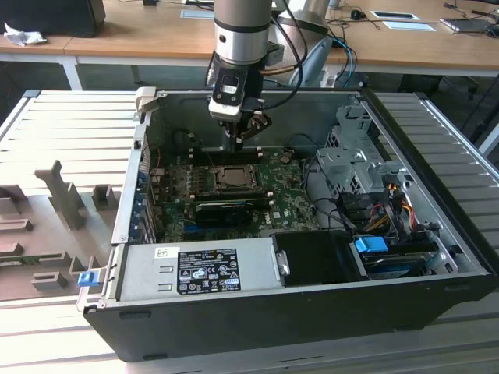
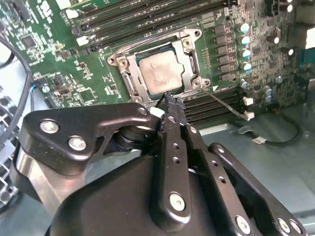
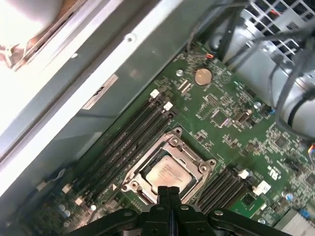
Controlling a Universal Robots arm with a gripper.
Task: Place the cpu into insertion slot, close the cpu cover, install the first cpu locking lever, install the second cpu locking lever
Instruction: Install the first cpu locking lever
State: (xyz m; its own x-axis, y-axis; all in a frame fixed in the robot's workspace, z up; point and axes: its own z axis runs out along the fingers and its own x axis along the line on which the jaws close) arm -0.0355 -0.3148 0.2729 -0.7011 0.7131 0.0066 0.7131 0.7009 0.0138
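The gripper (image 2: 171,98) had its two black fingers pressed together with nothing between them, and in both wrist views the tips pointed down at one edge of the socket. Whether they touched the metal could not be told. The cpu (image 2: 160,73) lay just beyond the fingertips, flat in the insertion slot (image 1: 211,178), its pale silver face turned up. The first wrist view showed the same closeness, with the cpu (image 3: 165,173) just beside the closed gripper (image 3: 169,190). The cpu cover (image 2: 186,53) lay down around the chip, which showed through its square cut-out. A thin wire lever (image 2: 224,103) ran out from the socket corner nearest the tips and over the long black memory slots (image 2: 216,105); a second wire lever (image 2: 147,41) ran along the far edge of the frame. Around the socket spread the green circuit board (image 3: 221,115). In the exterior view the gripper (image 1: 238,140) hung inside the open computer case (image 1: 437,257), beside the socket's far edge, and a black card (image 1: 231,209) lay on the socket's near side.
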